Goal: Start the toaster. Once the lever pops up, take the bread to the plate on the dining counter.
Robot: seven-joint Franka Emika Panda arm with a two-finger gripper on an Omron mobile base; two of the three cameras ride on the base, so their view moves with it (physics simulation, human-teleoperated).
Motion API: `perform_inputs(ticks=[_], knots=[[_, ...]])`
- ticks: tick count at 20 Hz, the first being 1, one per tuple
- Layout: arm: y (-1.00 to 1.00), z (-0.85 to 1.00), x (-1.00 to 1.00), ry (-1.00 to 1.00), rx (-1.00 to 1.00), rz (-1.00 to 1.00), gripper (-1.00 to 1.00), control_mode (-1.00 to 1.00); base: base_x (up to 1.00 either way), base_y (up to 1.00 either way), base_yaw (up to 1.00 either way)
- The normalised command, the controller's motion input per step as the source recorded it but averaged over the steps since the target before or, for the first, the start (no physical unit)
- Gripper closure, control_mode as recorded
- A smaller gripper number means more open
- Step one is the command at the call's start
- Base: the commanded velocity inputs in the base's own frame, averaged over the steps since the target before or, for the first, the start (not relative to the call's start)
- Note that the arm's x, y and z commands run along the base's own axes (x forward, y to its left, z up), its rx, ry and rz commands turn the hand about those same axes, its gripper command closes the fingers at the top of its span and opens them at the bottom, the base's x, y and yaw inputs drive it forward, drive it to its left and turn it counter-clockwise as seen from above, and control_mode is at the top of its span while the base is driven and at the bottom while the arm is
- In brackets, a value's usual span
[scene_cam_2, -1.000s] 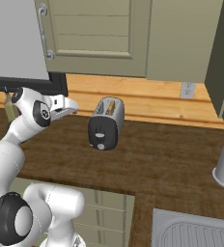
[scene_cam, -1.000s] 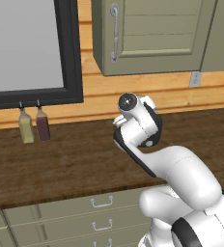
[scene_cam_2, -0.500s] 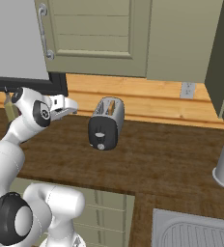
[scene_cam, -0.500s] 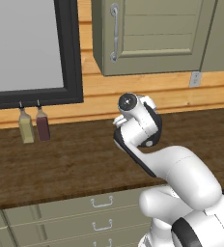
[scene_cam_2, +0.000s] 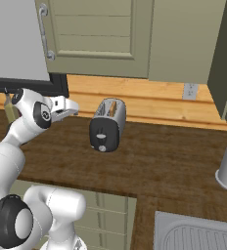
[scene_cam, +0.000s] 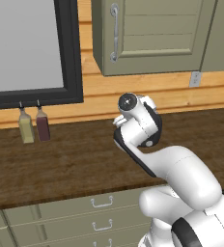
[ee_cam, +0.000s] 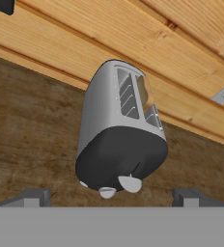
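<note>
claw (ee_cam: 109,195) hung open, near the toaster's (scene_cam_2: 106,125) black end on the table (scene_cam_2: 164,163); bread (scene_cam_2: 112,106) sat in its slot.

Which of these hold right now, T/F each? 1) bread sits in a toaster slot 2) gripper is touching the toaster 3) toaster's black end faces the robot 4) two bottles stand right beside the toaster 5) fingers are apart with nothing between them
1) True: the bread stands in a slot of the toaster.
2) False: the gripper hangs apart from the toaster, to its left in the right base view.
3) True.
4) False: the two bottles stand far off, under the dark-framed panel.
5) True: both fingertips sit wide apart, empty.
</note>
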Motion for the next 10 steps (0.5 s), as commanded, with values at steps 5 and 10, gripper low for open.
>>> perform_inputs(ticks=[5, 10], knots=[[0.0, 0.0, 0.0, 0.0, 0.0, 0.0, -1.0, -1.0, 0.0, 0.0, 0.0], [0.0, 0.0, 0.0, 0.0, 0.0, 0.0, -1.0, -1.0, 0.0, 0.0, 0.0]])
